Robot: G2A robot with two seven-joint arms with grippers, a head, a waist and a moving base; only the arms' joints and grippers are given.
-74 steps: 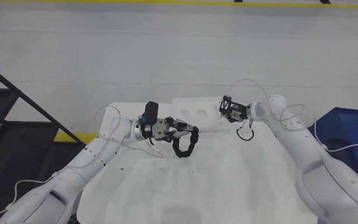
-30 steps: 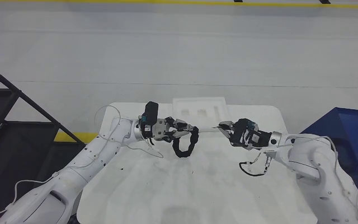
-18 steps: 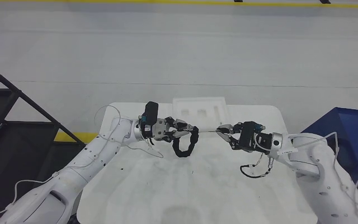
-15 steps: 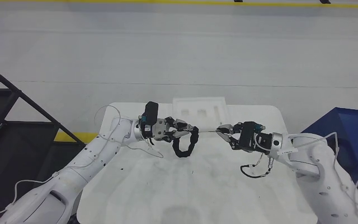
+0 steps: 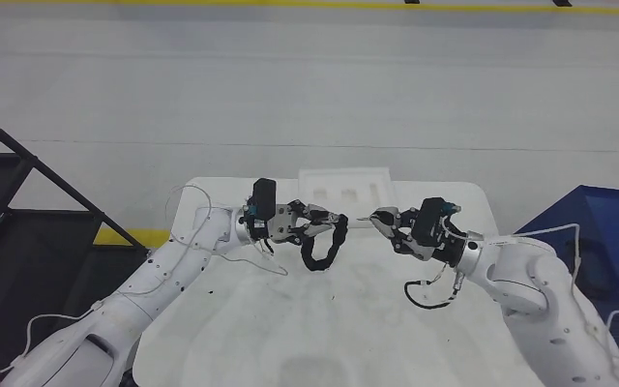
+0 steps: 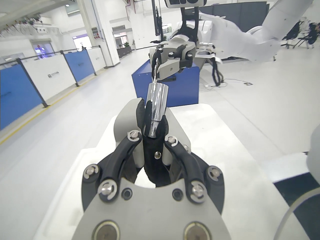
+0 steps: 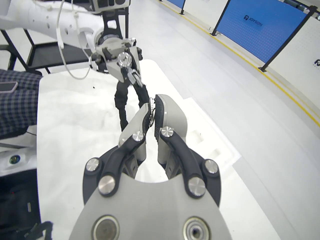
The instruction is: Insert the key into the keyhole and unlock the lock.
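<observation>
Top view, lock: The black fabric-sleeved cable lock (image 5: 323,248) hangs as a loop above the white tabletop (image 5: 319,319), near its far edge and left of the middle. The left pincer (image 5: 308,224) is clamped on it.
Top view, key: The small flat metal key (image 5: 367,219) is held above the same far edge, right of the middle, in the right pincer (image 5: 379,220). It points at the lock with a gap between them.
Left wrist view, grip: The left pincer's jaws are closed on the sleeved neck just behind the chrome cylinder (image 6: 156,108), which sticks out toward the key.
Left wrist view, alignment: The key tip looks just short of the cylinder's end. I cannot tell whether they touch.
Right wrist view, grip: The right pincer's pads (image 7: 163,111) are pressed together on the key's bow, so only a thin edge shows.
Right wrist view, target: The cylinder's round end face (image 7: 123,59) looks toward the key.
Handling, lock: The cylinder is probably rigid, smooth and slippery, and the cable limp. The hold is therefore best kept on the sleeved neck.
Handling, key: It is light, thin and stiff, and it may twist between the pads when turned.
</observation>
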